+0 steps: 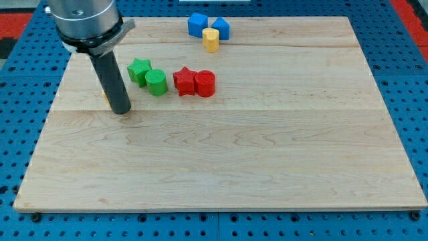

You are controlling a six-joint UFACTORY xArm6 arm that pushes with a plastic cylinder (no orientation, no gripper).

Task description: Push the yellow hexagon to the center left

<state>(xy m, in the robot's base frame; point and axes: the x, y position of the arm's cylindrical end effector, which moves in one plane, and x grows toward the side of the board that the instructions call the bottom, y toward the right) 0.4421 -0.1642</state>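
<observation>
The arm comes down from the view's top left: a grey metal cylinder housing (83,20) carries a straight dark rod (112,75) that leans slightly toward the view's right as it descends. My tip (122,111) rests on the pale wooden table (227,161), left of the green star-shaped block (138,69) and a little lower in the view. There is no claw on this arm, so nothing spreads or pinches; the rod ends plain.

A sliver of yellow (105,102) shows just at the rod's left edge, touching it or nearly so; its shape cannot be made out because the rod hides most of it, so I cannot tell whether this is the yellow hexagon.

Just right of the green star, touching it, sits a green round block (156,82). Further right of the star lie a red star-shaped block (183,81) and a red round block (205,84), pressed together. Up and to the right of the green star, near the table's far edge, two blue blocks stand side by side: a blue blocky one (196,24) and a blue peaked one (221,29), with a yellow upright block (210,39) touching them from below.

The table is made of light planks with visible grain and sits on a blue perforated board (401,80). A red patch (17,20) shows at the view's top left corner.
</observation>
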